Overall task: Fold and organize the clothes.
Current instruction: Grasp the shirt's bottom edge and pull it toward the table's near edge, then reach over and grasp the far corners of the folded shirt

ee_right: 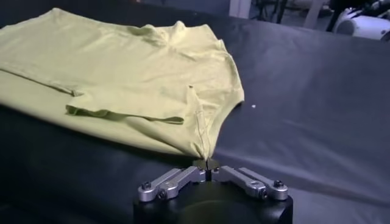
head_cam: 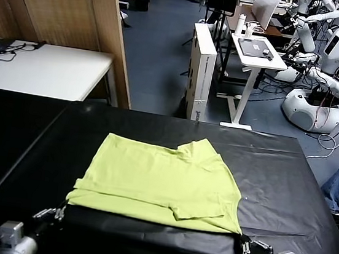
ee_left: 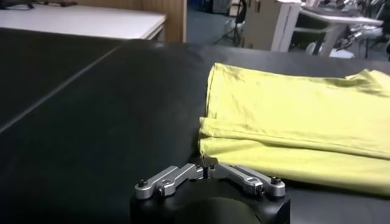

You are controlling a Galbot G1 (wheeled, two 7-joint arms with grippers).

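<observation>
While the black table [head_cam: 299, 180] is taking up most of the head view, the T-shirt [head_cam: 163, 179] is lying folded on it, w/ one sleeve turned up at the far edge and another fold sitting along the near edge. Behind the table a white side desk [head_cam: 47, 68] is standing, and farther back a white cardboard box [head_cam: 201, 69]. At the table's near edge, left gripper [ee_left: 208, 165] is sitting at the T-shirt's near-left corner, fingers pinched together; it's prob. nipping the hem, but the tips are hard to make out. Right gripper [ee_right: 208, 163] is sitting at the T-shirt's near-right corner, fingers open at the fabric tip.
</observation>
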